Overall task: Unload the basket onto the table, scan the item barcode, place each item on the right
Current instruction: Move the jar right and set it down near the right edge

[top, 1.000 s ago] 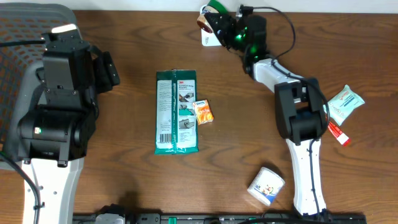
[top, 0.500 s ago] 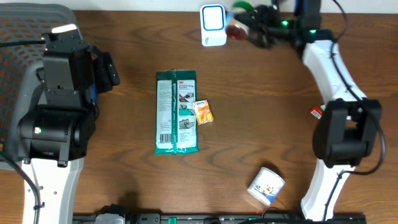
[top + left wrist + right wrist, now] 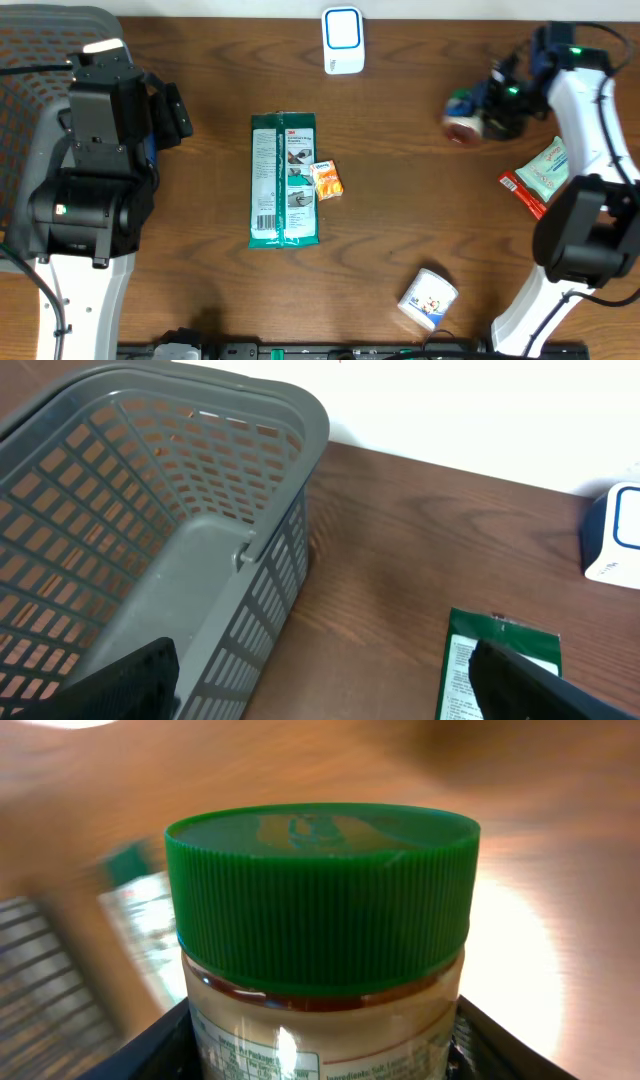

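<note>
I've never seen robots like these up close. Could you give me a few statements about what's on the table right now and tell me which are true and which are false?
1. The right arm's jaws hold a green-lidded jar. True.
2. That jar sits directly in front of the white scanner. False: it is well off to one side of the scanner, toward the right arm's end of the table.
3. The left arm's jaws grip the green pack. False: they stand open and empty, and the pack lies flat on the table.
4. A small orange packet lies beside the green pack. True.
</note>
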Tool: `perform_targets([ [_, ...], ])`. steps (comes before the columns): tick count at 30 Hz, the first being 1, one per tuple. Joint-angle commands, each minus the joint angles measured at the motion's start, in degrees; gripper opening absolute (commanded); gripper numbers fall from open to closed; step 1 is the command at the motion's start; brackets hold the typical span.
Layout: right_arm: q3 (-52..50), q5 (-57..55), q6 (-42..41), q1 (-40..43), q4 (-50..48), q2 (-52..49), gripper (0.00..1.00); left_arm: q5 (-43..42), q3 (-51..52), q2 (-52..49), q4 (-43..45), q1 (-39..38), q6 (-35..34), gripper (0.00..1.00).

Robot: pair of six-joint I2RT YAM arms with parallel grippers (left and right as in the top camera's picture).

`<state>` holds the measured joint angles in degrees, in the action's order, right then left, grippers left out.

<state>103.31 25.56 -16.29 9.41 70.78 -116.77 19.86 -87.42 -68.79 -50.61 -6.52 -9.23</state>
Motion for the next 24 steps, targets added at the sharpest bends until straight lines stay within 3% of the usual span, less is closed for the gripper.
perform_targets([
  [1,-0.46,-20.02,4.61,2.82,3.34,1.9,0.01,0.76,-0.42,-0.07,0.04,0.13,-0.52,0.92],
  [6,-2.75,-32.28,4.66,4.13,3.41,1.9,0.01,0.76,-0.42,-0.07,0.04,0.13,-0.5,0.92],
  [14,-9.99,-32.85,7.63,3.93,-14.49,1.9,0.01,0.76,-0.42,-0.07,0.04,0.13,-0.5,0.92],
  [21,-15.43,-33.05,9.46,4.0,-18.67,1.9,0.02,0.76,-0.42,-0.07,0.04,0.13,-0.52,0.92],
  [22,-16.0,-33.07,9.77,4.0,-18.93,1.9,0.06,0.76,-0.42,-0.07,0.04,0.13,-0.52,0.92],
  [24,-16.79,-33.05,9.75,4.22,-18.99,1.9,0.3,0.76,-0.42,-0.07,0.04,0.13,-0.52,0.92],
])
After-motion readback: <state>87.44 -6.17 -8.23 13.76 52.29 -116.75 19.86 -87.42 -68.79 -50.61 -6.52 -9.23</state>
